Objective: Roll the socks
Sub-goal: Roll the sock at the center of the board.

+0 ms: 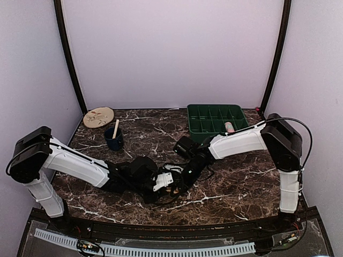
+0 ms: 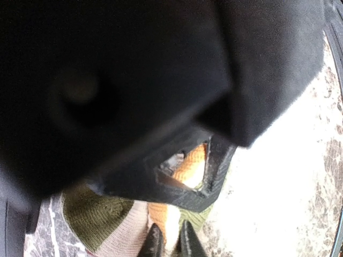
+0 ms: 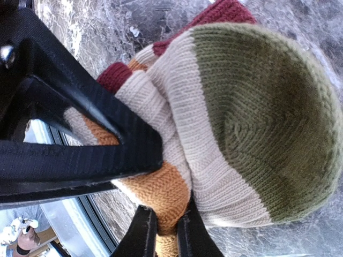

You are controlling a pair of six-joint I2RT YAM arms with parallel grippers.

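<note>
Now, mid-table toward the near edge: sock (image 3: 241,107) bunched between both arms. Right gripper (image 3: 163,235) reaches in from the far right, jaws almost together, pinching the orange band, with the olive toe bulging just beyond its tips. Left gripper (image 2: 170,243) reaches from the left, jaws narrow on a fold. We judge both equally near. Long axis unreadable in the bunch.

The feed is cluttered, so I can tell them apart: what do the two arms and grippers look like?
They match. The left arm and right arm have smooth white link shells between bulky black joint housings. A thin black cable loops beside the right arm's shoulder. The left gripper and right gripper are black, with slim tapering fingers. No markings show.
</note>
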